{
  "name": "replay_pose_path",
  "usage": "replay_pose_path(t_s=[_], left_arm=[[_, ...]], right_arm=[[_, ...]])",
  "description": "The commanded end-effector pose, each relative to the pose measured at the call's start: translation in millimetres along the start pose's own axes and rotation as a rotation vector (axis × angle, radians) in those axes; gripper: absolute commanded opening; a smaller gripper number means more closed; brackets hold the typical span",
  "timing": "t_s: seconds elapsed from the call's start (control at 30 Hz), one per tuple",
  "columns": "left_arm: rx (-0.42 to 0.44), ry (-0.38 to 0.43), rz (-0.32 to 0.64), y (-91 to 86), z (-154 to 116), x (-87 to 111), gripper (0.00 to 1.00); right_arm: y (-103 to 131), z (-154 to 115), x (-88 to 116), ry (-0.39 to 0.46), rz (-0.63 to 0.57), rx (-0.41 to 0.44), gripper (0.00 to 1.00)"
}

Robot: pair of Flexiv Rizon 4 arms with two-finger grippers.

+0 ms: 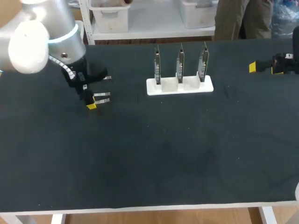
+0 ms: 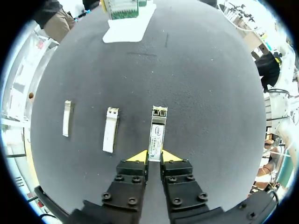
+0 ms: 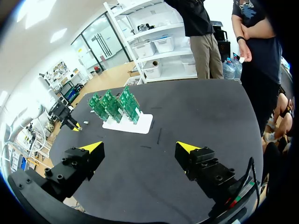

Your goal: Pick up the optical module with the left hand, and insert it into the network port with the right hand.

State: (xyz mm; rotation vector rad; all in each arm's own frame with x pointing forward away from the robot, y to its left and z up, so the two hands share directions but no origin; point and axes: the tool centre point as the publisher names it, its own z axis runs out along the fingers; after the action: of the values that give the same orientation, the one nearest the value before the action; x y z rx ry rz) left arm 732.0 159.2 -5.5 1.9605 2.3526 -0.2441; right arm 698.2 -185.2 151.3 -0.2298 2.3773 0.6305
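While the left claw (image 2: 155, 157) is pinched on the rear end of the optical module (image 2: 157, 130), at the head view's upper left, pickup is judged begun. Handover and insertion are left. The right claw (image 3: 140, 148) is spread, well apart from the boards (image 1: 180, 65).

Rear of optical module (image 2: 157, 132) seems hidden within left claw (image 2: 154, 157)

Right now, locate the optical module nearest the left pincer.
In the left wrist view, the optical module is pinched between the left pincer's yellow tips, another module lying beside it.
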Motion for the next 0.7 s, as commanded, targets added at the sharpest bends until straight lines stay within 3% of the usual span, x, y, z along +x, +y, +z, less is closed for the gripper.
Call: replay_pose_path(t_s=[0.03, 0.23, 0.47, 0.7], left_arm=[[-0.024, -0.033, 0.007, -8.0, -10, 2.2, 0.00], [-0.045, -0.061, 0.018, -7.5, -25, -4.6, 0.00], [-0.040, -0.286, 0.081, -10.6, -37, -11.4, 0.00], [-0.051, -0.319, 0.111, -12.1, -37, -11.8, 0.00]], right_arm=[[0, 0, 0, 0.000, 0.000, 0.001, 1.00], [0, 0, 0, 0.000, 0.000, 0.001, 1.00], [0, 0, 0, 0.000, 0.000, 0.001, 1.00], [0, 0, 0, 0.000, 0.000, 0.001, 1.00]])
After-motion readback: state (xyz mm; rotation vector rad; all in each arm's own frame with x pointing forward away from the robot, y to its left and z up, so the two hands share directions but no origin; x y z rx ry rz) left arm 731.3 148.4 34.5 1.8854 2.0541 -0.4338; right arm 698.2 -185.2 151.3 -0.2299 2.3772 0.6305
